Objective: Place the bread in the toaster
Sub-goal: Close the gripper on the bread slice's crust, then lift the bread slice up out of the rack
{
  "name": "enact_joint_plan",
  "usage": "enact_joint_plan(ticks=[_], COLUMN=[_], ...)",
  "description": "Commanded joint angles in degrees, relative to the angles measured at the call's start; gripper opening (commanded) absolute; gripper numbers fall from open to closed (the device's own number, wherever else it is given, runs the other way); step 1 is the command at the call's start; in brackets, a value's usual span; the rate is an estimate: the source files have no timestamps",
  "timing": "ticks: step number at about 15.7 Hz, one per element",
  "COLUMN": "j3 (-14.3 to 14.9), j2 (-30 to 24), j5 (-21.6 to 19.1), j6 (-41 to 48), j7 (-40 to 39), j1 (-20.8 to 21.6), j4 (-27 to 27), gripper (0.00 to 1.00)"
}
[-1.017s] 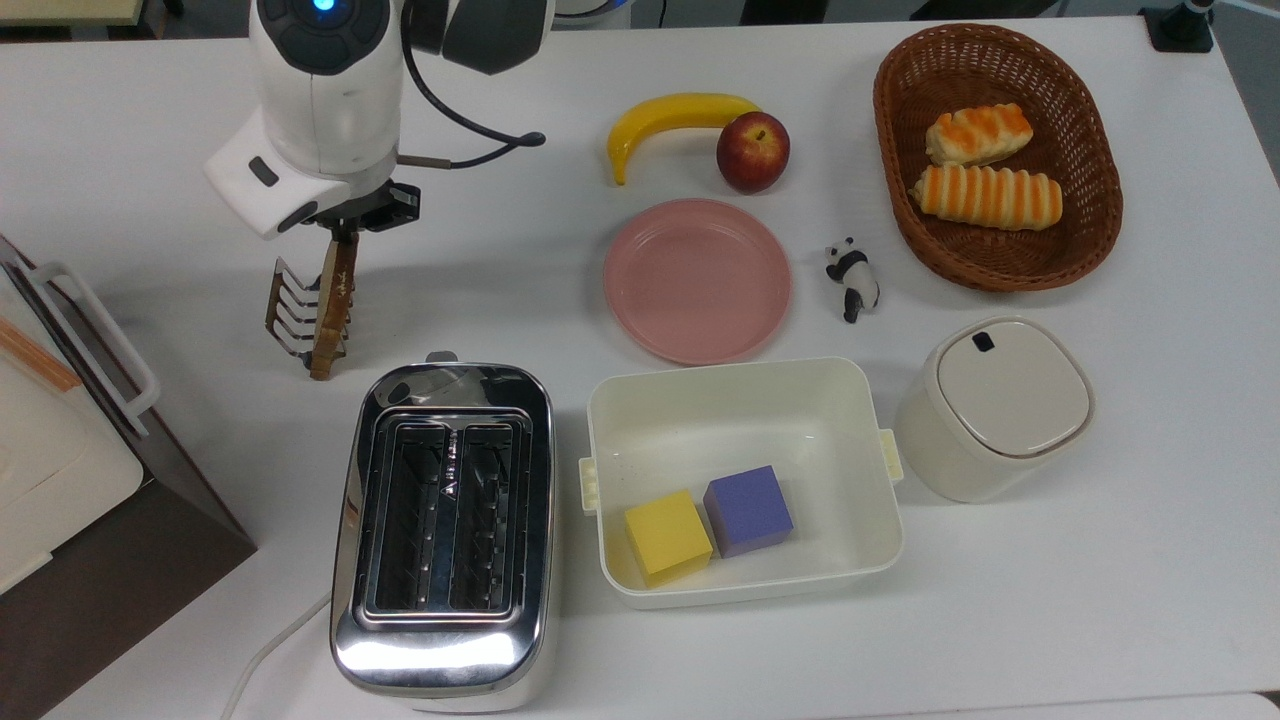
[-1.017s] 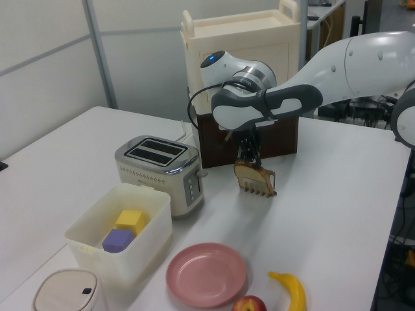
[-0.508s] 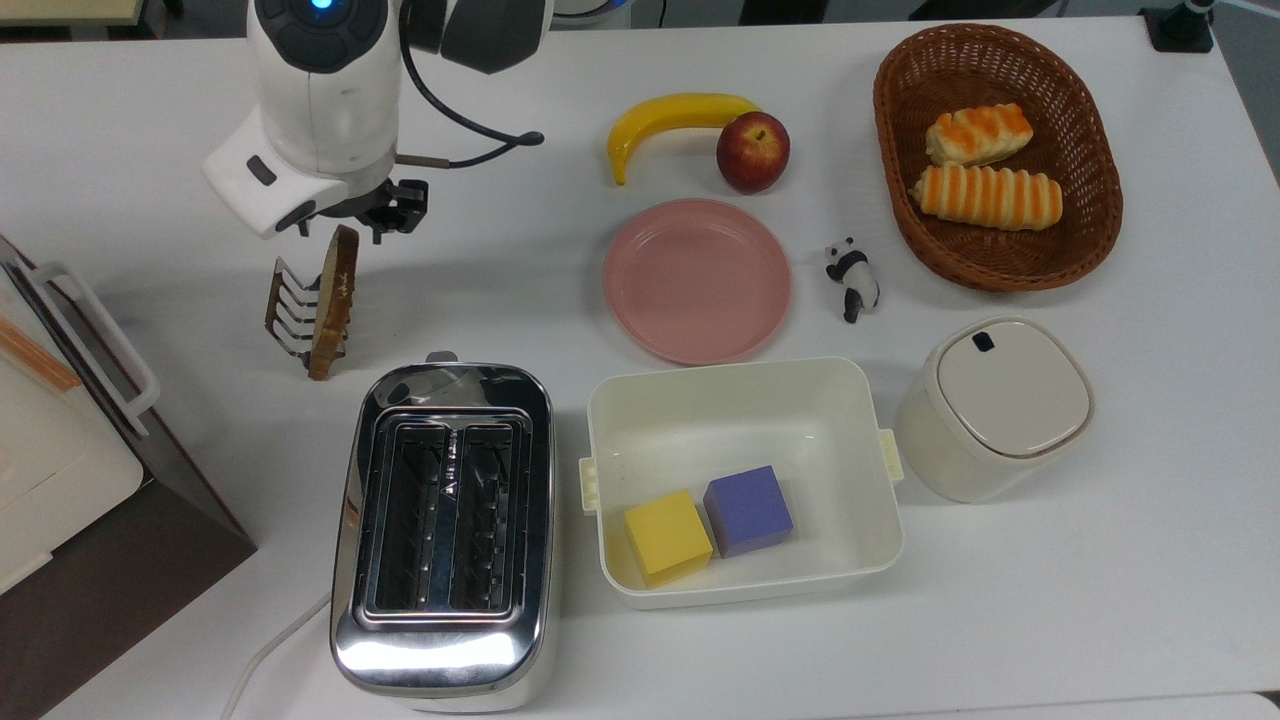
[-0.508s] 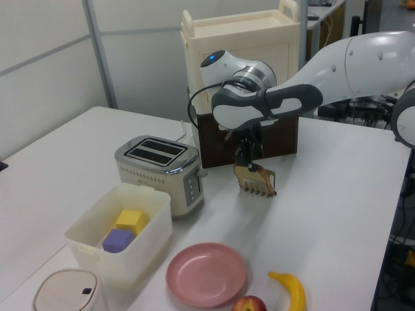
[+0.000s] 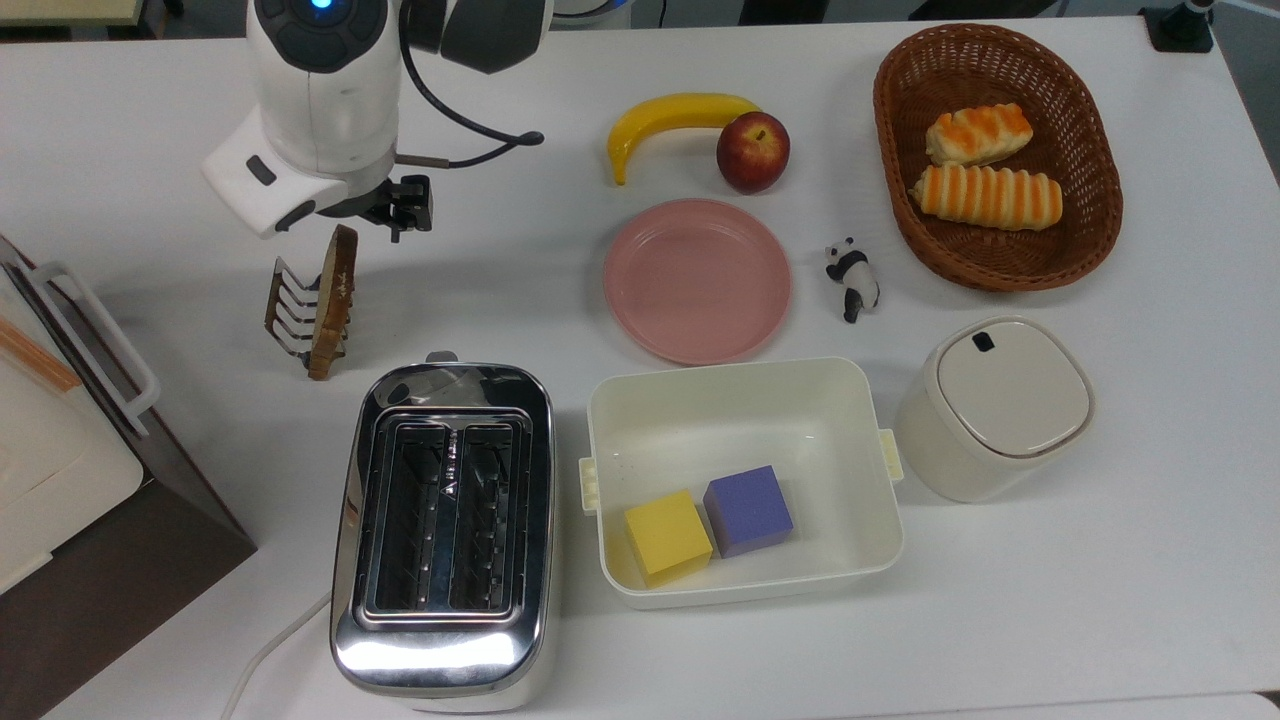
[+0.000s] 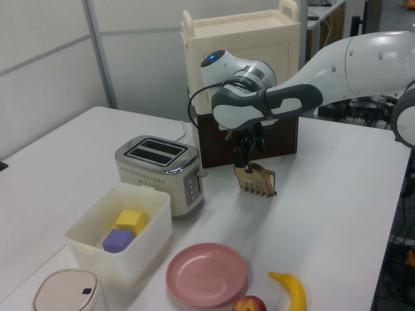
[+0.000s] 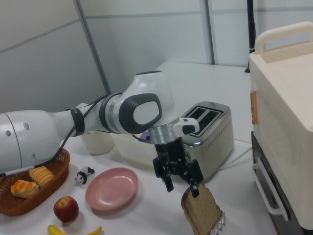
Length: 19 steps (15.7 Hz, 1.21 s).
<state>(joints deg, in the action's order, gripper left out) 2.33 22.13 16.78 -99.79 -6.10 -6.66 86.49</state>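
The white tabletop (image 5: 1100, 560) carried everything. On it the chrome toaster (image 5: 443, 528) stood with both slots unfilled, beside a cream bin (image 5: 742, 400) that held a yellow cube (image 5: 667, 537) and a purple cube (image 5: 748, 510). Near the top view's right sat a wicker basket (image 5: 890, 120) with two striped rolls. A pink plate (image 5: 697, 280) lay near a banana (image 5: 672, 122) and an apple (image 5: 753, 151). The bread (image 7: 201, 210) stood on edge in a small wire toast rack (image 5: 287, 308), close by the toaster. The claw (image 7: 181, 185) hung just above the slice, fingers spread wide, gripping nothing.
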Motion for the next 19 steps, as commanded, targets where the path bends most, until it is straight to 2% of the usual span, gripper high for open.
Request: enact_joint_plan(ticks=[1, 4, 6, 8, 11, 13, 16, 19], j3=[0.31, 0.31, 0.31, 0.31, 0.31, 0.31, 0.31, 0.31], j2=[-0.07, 0.72, 1.6, 1.69, 1.77, 1.69, 1.43, 0.55], j5=[-0.17, -0.17, -0.17, -0.08, -0.17, -0.17, -0.08, -0.08], j6=[-1.55, -4.53, -4.62, -4.63, -4.63, -4.63, -4.54, -4.36], j7=[-0.32, 0.21, 0.12, -0.58, -1.28, -1.99, -1.99, -1.99], j1=[0.25, 0.33, 0.33, 0.33, 0.33, 0.25, 0.25, 0.33], j4=[0.35, 0.79, 0.79, 0.7, 0.61, 0.44, 0.26, 0.17], gripper=[1.0, 0.99, 0.91, 0.76, 0.39, 0.24, 0.11, 0.07])
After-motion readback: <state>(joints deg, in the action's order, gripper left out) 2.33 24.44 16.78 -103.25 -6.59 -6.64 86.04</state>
